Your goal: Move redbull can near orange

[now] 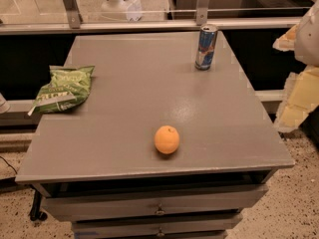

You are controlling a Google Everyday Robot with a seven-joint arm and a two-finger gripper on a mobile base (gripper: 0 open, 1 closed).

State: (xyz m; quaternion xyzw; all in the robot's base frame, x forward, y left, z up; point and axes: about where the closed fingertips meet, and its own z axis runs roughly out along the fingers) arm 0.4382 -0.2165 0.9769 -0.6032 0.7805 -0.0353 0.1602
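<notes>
The redbull can [206,47] stands upright at the far right of the grey table top [129,83]; it is slim, blue and silver with a silver top. The orange [167,139] lies near the front edge, a little right of centre, well apart from the can. My gripper [298,96] shows as pale cream and white parts at the right edge of the view, off the table's right side. It is to the right of the can and nearer the front, touching nothing.
A green snack bag [64,88] lies at the table's left edge. The table has drawers [159,208] below its front edge. A metal rail and glass partition [149,24] run behind the table. The floor is speckled.
</notes>
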